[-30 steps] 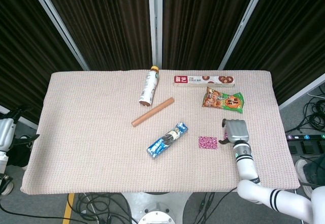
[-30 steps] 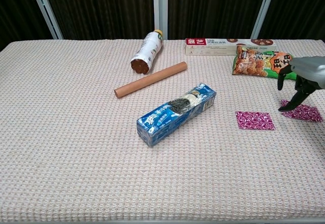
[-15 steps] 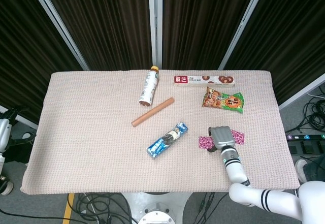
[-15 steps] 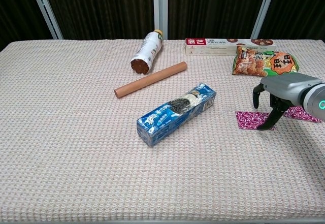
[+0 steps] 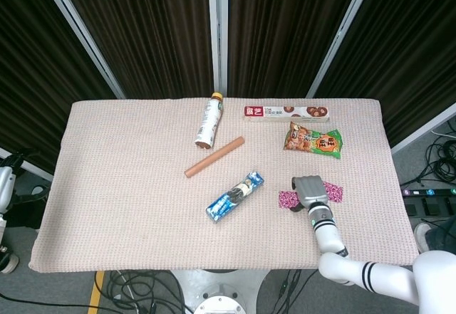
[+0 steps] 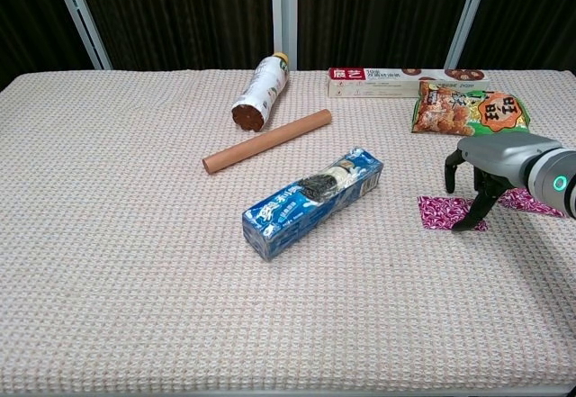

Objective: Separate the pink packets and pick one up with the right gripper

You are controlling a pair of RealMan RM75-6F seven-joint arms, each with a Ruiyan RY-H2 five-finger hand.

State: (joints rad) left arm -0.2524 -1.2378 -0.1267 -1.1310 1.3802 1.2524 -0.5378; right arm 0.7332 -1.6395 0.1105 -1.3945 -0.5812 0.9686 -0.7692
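Note:
Two pink patterned packets lie flat and apart on the right of the table. The left packet (image 6: pixel 439 212) (image 5: pixel 286 199) is partly under my right hand (image 6: pixel 487 168) (image 5: pixel 309 189), whose spread fingers point down; one fingertip (image 6: pixel 464 223) touches the packet's right edge. The other packet (image 6: pixel 538 202) (image 5: pixel 335 192) lies just right of the hand, partly hidden behind it. The right hand holds nothing. Of my left arm a white sliver (image 5: pixel 3 189) shows beyond the table's left edge; its black-fingered hand is seen there too.
A blue biscuit pack (image 6: pixel 313 202) lies left of the packets. Behind them are an orange-green snack bag (image 6: pixel 468 109), a long red-white box (image 6: pixel 407 81), a brown stick (image 6: pixel 266 141) and a toppled bottle (image 6: pixel 259 92). The table's right edge (image 5: pixel 400 199) is close.
My right hand has moved left from the right-hand packet to the left one and lowered its fingers onto it. In the last half second it only shifted slightly. The packets have stayed put.

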